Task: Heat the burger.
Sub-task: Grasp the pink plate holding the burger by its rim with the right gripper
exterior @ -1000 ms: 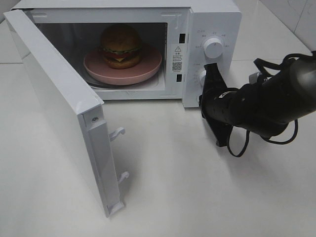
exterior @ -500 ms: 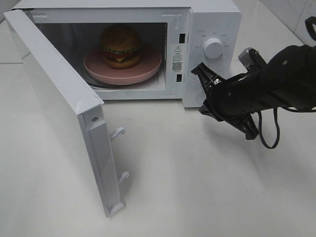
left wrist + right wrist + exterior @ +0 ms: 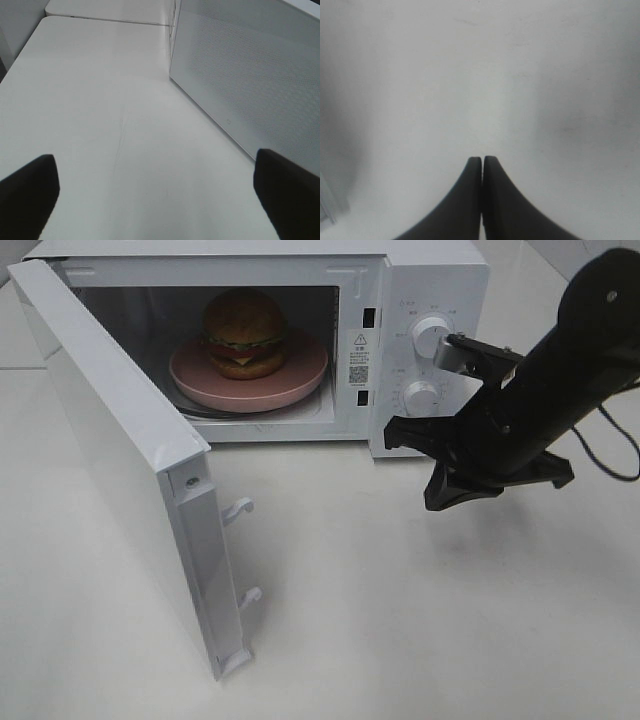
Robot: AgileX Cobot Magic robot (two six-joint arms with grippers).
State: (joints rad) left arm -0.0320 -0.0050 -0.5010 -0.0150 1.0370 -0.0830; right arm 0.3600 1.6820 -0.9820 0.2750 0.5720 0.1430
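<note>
The burger (image 3: 245, 332) sits on a round pink plate (image 3: 300, 380) inside the white microwave (image 3: 440, 280), whose door (image 3: 110, 450) hangs wide open to the left. My right gripper (image 3: 434, 500) (image 3: 482, 159) is shut with nothing in it. It points down at the table just in front of the microwave's control panel, below the two dials (image 3: 432, 337). My left gripper (image 3: 160, 195) is open and empty, low over the table beside the outer face of the door (image 3: 250, 85). The left gripper does not show in the exterior high view.
The open door juts toward the table's front left, with two latch hooks (image 3: 240, 508) on its edge. White table surface (image 3: 400, 620) stretches in front of the microwave. A cable (image 3: 610, 455) loops off the right arm.
The right arm has swung up and to the right, turning its shut gripper from pointing at the lower dial to pointing down at the table. Burger, plate and door have not moved.
</note>
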